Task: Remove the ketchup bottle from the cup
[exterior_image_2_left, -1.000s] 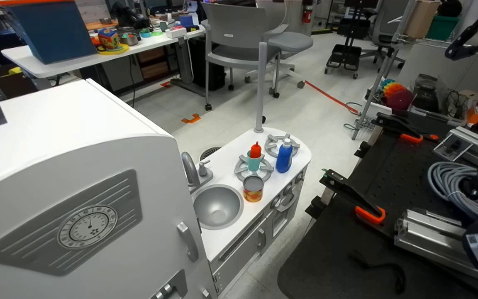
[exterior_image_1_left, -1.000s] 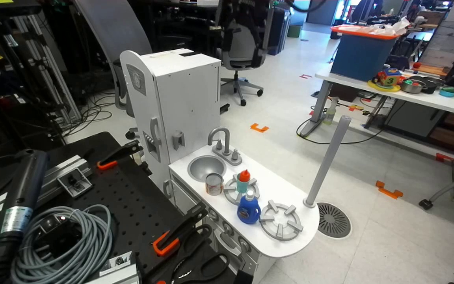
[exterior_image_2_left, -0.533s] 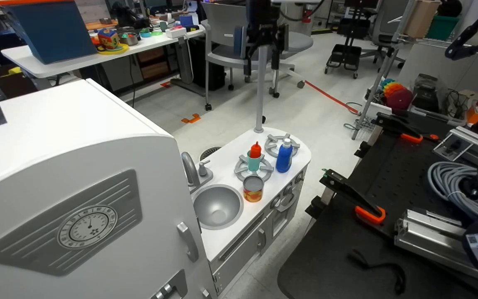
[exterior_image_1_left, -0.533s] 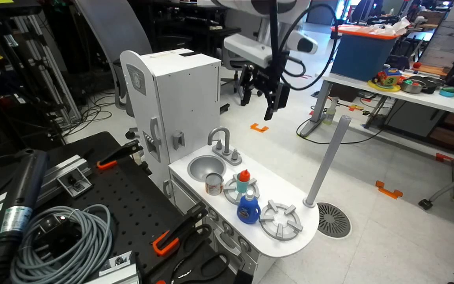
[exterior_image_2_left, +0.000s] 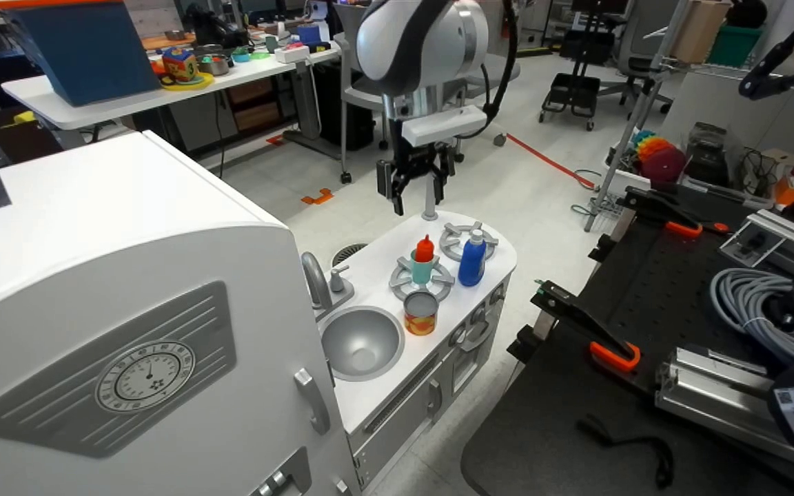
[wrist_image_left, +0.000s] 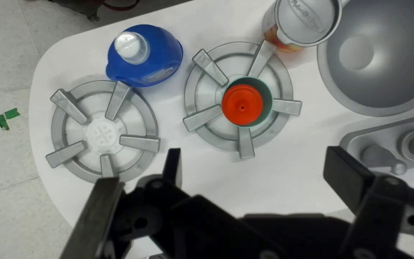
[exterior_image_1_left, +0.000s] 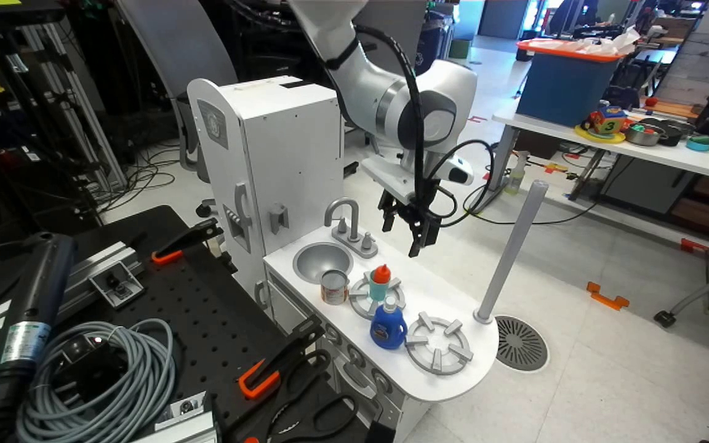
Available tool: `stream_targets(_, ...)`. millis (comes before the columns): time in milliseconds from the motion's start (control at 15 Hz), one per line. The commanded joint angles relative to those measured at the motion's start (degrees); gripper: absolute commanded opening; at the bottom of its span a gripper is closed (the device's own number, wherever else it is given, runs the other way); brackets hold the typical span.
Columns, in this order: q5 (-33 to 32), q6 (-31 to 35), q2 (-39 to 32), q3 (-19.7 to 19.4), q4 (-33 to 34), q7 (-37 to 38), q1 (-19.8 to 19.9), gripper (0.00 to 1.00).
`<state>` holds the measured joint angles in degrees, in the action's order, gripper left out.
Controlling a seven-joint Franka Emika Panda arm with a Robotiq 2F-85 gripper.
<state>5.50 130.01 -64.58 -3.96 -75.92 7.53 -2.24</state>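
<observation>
Hand (exterior_image_2_left: 418,204) — fingers (wrist_image_left: 349,174) wide apart — clear of the ketchup bottle (exterior_image_2_left: 424,249) in its cup (exterior_image_2_left: 421,273).

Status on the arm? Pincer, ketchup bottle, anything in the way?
Pincer open, nothing held. Ketchup bottle standing in cup, not yet gripped. Blue jug and tin can close by, probably not blocking.

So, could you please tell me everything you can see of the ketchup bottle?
The bottle is red-orange, apparently smooth plastic, round from above, narrowing to a small nozzle with a dark hole at its tip. It stands roughly upright in the blue-green cup, which hides its lower part and sits on a burner. In the wrist view a gap shows toward the sink; whether it touches the opposite side is unclear. The open jaws are clear of it.
</observation>
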Motion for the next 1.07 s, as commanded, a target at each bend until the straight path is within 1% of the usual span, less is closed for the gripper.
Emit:
stream_targets(0, -1.8, -3.0, -9.1, 0.3, 11.1, 1.7, -0.1, 1.00)
stream_targets(133, -2.4, -3.2, -12.3, 0.3, 13.8, 1.8, -0.4, 1.00)
stream_targets(533, -2.8, -2.9, -16.3, 1.3, 16.6, 0.9, -1.0, 1.00)
stream_targets(600, -1.9, -2.3, -15.9, 0.8, 15.7, 0.4, -1.5, 1.00)
stream_targets(1000, -1.4, -0.5, -12.2, 1.4, 12.1, 0.3, -1.8, 1.00)
